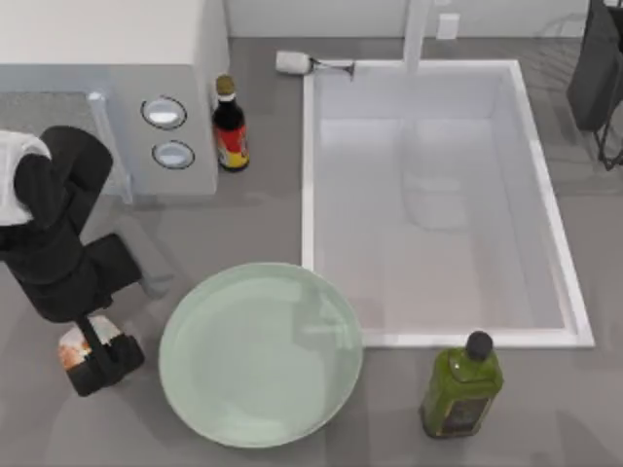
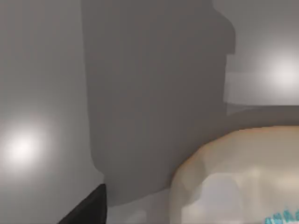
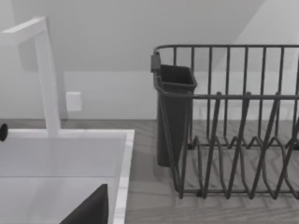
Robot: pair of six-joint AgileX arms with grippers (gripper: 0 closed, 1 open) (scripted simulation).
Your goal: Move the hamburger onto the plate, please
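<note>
Reaching down at the table's left side, near its front edge, my left gripper (image 1: 97,358) sits right on the hamburger (image 1: 76,342), whose cream top with orange and red patches peeks out beside the black fingers. Whether those fingers are clamped on it or merely around it I cannot tell from above, since the arm covers most of the contact. From my left wrist the hamburger (image 2: 238,179) looms close as a pale, rounded cream lump on the grey table (image 2: 42,93), with one dark fingertip (image 2: 88,210) at the picture's edge. The plate (image 1: 261,354), pale mint-green and glossy, lies just to the right of the hamburger on the table, apart from it, and bears nothing. Behind the plate stands a dark sauce bottle (image 1: 230,126) beside a white appliance (image 1: 127,88); the white sink (image 1: 443,199) lies to the right, with a green oil bottle (image 1: 461,386) in front of it. My right arm (image 1: 596,63) is held back out of the top view, its wrist looking at a dish rack (image 3: 233,140) and the faucet (image 3: 46,74).
</note>
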